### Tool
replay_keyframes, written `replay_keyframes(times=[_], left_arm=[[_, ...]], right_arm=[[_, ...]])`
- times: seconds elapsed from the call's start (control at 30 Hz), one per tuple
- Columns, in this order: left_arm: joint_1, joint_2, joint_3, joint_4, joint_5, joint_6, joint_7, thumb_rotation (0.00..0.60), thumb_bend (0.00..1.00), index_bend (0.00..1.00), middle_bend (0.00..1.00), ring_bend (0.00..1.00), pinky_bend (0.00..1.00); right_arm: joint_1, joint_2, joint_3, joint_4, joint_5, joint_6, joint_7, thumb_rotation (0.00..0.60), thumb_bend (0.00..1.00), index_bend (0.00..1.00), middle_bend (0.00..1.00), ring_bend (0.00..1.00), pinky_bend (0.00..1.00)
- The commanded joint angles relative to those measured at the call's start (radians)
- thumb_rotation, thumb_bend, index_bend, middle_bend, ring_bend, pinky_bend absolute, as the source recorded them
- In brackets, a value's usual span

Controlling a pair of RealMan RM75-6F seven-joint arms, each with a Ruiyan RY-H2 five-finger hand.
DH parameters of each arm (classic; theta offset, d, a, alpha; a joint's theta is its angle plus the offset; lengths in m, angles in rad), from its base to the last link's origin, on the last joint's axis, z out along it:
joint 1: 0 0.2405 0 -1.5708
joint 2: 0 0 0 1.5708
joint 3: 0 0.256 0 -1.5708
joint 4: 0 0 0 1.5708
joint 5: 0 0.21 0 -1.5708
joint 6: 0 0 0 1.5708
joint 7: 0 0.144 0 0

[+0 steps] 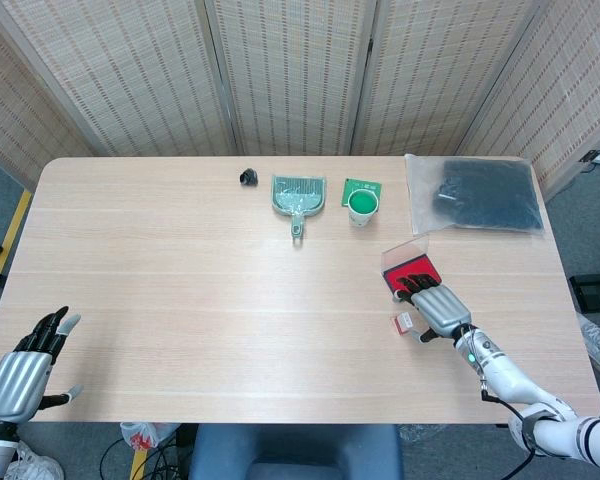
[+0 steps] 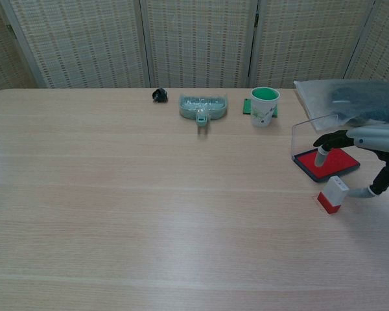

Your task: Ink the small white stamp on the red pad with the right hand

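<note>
Right hand [image 2: 366,152]: fingers apart, empty, above stamp [image 2: 332,194]; we risk toppling it or smearing red pad [image 2: 327,162].

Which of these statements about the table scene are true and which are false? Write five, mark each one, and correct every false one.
1. The small white stamp lies on the table, not yet lifted. True.
2. The red ink pad has its clear lid shut. False: the lid stands open at the pad's back edge.
3. The right hand has its fingers spread over the pad and stamp. True.
4. The left hand holds the dustpan. False: it holds nothing, at the table's near left corner; the dustpan lies at the far side.
5. The green-lined paper cup stands left of the dustpan. False: it stands to its right.
</note>
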Motion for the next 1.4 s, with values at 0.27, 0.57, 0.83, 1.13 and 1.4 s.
replay_keyframes(times=[0.27, 0.57, 0.83, 1.13, 1.4], left_arm=[[0.0, -0.001, 0.0, -0.001, 0.002, -0.002, 0.002, 0.6, 0.07, 0.0, 0.0, 0.0, 0.27], [0.003, 0.009, 0.003, -0.005, 0.015, 0.005, -0.02, 0.6, 0.07, 0.0, 0.0, 0.0, 0.27], [0.006, 0.011, 0.005, -0.006, 0.026, 0.012, -0.029, 0.6, 0.07, 0.0, 0.0, 0.0, 0.27], [0.009, 0.021, 0.011, -0.004, 0.05, 0.024, -0.059, 0.6, 0.07, 0.0, 0.0, 0.0, 0.27], [0.009, 0.021, 0.011, 0.001, 0.055, 0.025, -0.065, 0.6, 0.07, 0.0, 0.0, 0.0, 0.27]], right_arm=[[0.007, -0.011, -0.017, -0.004, 0.036, -0.005, -0.058, 0.6, 0.27, 0.3, 0.06, 0.0, 0.0], [0.022, -0.038, -0.015, 0.027, 0.07, -0.017, -0.084, 0.6, 0.28, 0.34, 0.07, 0.0, 0.0], [0.028, -0.067, -0.014, 0.053, 0.095, -0.012, -0.116, 0.6, 0.29, 0.43, 0.11, 0.0, 0.0], [0.037, -0.101, -0.006, 0.088, 0.114, -0.003, -0.134, 0.6, 0.31, 0.56, 0.22, 0.06, 0.0], [0.024, -0.055, 0.007, 0.023, 0.103, 0.059, -0.146, 0.6, 0.34, 0.67, 0.45, 0.24, 0.1]])
